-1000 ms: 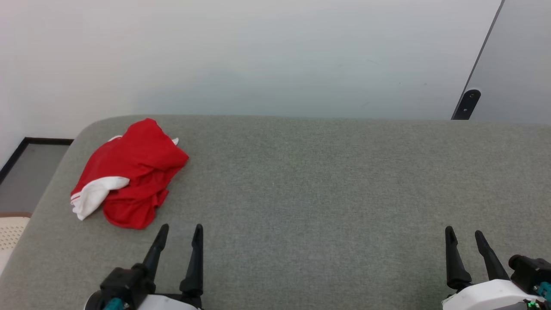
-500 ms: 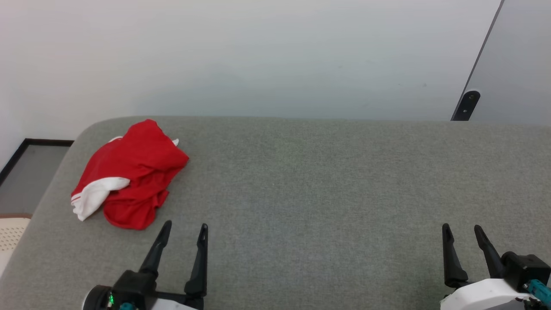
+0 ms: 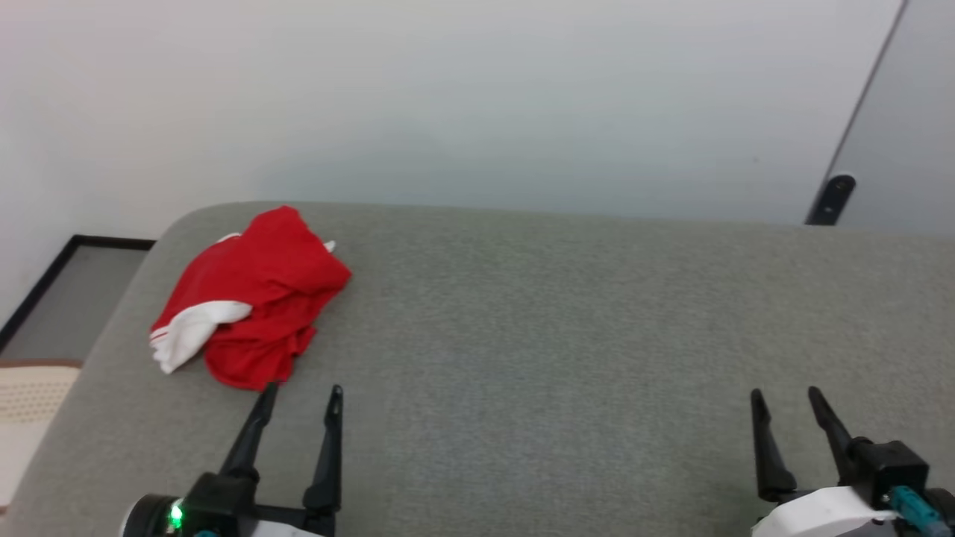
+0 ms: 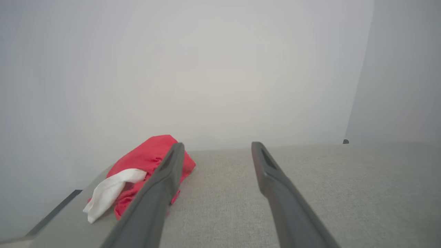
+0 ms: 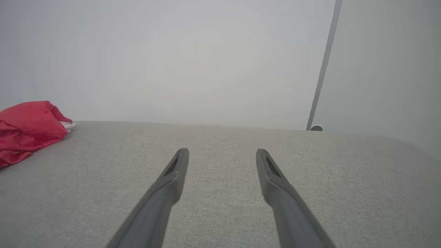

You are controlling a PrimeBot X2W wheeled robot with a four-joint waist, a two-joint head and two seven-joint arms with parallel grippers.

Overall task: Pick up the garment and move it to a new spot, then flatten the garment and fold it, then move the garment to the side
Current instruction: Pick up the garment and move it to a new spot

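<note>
The garment point(image 3: 257, 294) is a crumpled red shirt with a white sleeve, lying in a heap at the far left of the grey padded table point(image 3: 567, 335). My left gripper point(image 3: 302, 388) hovers open just in front of the heap's near edge, its left fingertip almost at the red fabric, nothing between the fingers. The left wrist view has the garment point(image 4: 144, 165) ahead and left, partly behind the left finger of that gripper point(image 4: 217, 144). My right gripper point(image 3: 785, 393) stands open and empty at the lower right, far from the shirt. In the right wrist view the garment point(image 5: 27, 127) lies at the far left, beyond the right gripper point(image 5: 222, 150).
A pale wall point(image 3: 477, 97) rises right behind the table's far edge. A grey door panel with a dark stopper point(image 3: 832, 198) stands at the back right. Past the table's rounded left end lie a dark-framed floor patch point(image 3: 67, 298) and a cream perforated surface point(image 3: 30, 395).
The whole head view has shifted, so the camera turned left. Relative to the garment, my left gripper has come closer to its near edge. Both grippers stayed open.
</note>
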